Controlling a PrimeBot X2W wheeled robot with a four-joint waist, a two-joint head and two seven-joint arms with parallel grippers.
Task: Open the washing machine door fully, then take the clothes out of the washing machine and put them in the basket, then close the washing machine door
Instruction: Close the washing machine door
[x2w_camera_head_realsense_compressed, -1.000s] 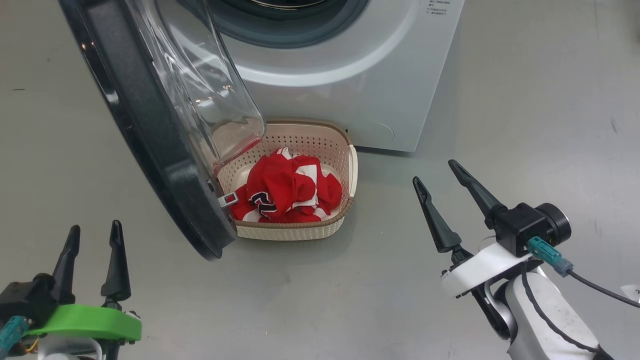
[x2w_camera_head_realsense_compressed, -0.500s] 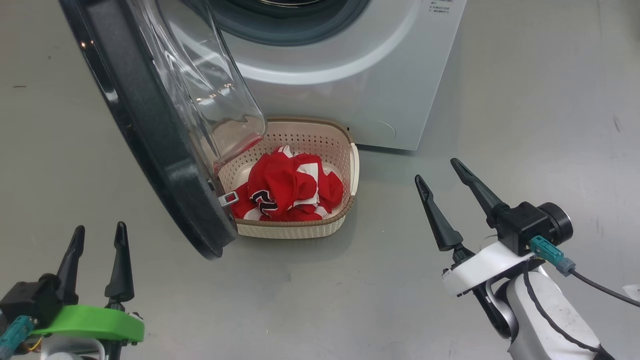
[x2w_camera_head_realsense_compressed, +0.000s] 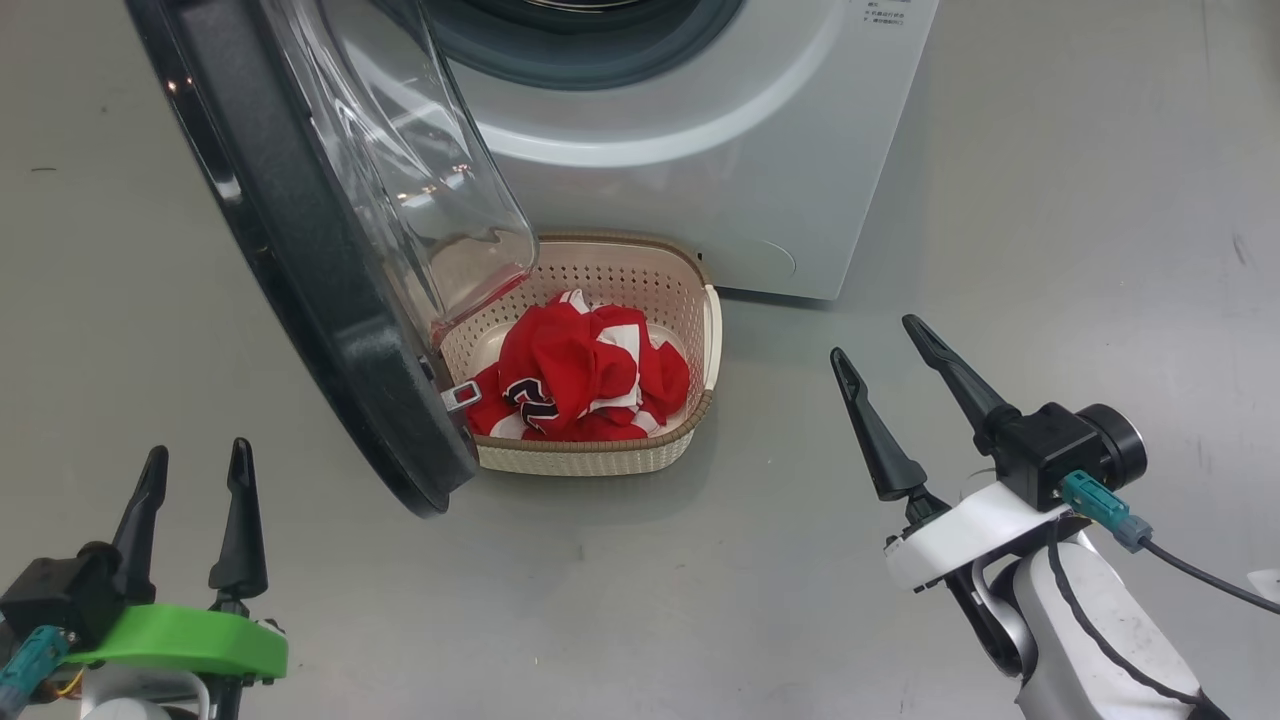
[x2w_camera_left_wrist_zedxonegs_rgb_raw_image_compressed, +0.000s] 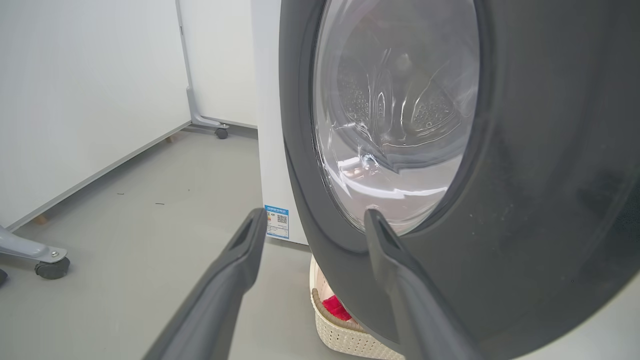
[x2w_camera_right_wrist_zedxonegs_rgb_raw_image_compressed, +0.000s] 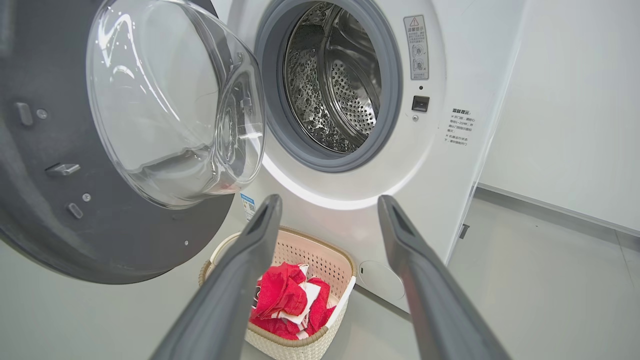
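**Mia:** What is left to do?

**Tom:** The big white washing machine (x2w_camera_right_wrist_zedxonegs_rgb_raw_image_compressed: 450, 165) has a bare drum (x2w_camera_right_wrist_zedxonegs_rgb_raw_image_compressed: 335, 85), as far as I can see. So I think only the closing is left. The washing machine door (x2w_camera_head_realsense_compressed: 300, 280) hangs wide open on the robot's left, and its low edge reaches over one end of the basket (x2w_camera_head_realsense_compressed: 600, 455).

**Mia:** Where are the clothes?

**Tom:** The red clothes (x2w_camera_head_realsense_compressed: 570, 375) lie in a heap in the basket. It sits on the floor just in front of the machine.

**Mia:** Which hand should push?

**Tom:** The left gripper (x2w_camera_head_realsense_compressed: 199, 448), I think. It is on the outer side of the door, near it but not touching, with its fingers spread wide and holding nothing. The right gripper (x2w_camera_head_realsense_compressed: 874, 336) is well apart from the basket, also spread wide and empty.

**Mia:** How should it push?

**Tom:** Push on the black rim, not the glass. Go slowly around the swing until the little metal catch (x2w_camera_head_realsense_compressed: 460, 397) clicks in. Watch that the door does not bump the basket.

**Mia:** Did anything change from a second ago?

**Tom:** Hardly anything. The whole picture slid a tiny bit, so the camera moved. Both hands stayed open and the heap looks the same.
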